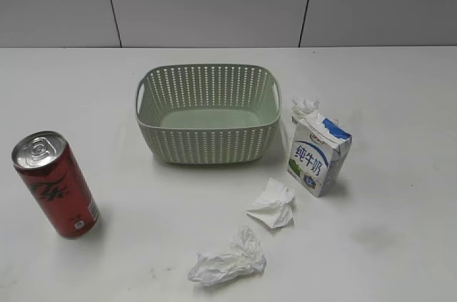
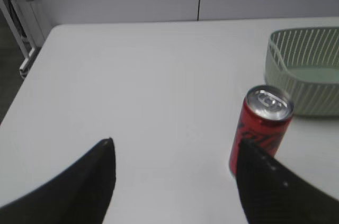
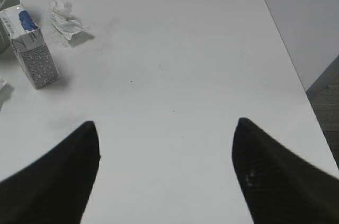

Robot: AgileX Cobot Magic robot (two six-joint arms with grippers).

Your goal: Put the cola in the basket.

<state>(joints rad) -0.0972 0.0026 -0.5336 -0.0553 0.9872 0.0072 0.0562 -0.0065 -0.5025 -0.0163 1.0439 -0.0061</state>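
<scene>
Both grippers, left (image 2: 175, 152) and right (image 3: 165, 131), hover with fingers spread, holding nothing. The cola (image 1: 56, 183) stands upright at the table's (image 1: 400, 245) front left. Crumpled tissues (image 1: 227, 259) lie nearer center. The basket (image 1: 207, 146) sits farther back, a carton (image 1: 318, 154) just right of it.

Both the left pincer (image 2: 175, 173) and right pincer (image 3: 165, 155) have dark, matte, tapering fingers.
</scene>
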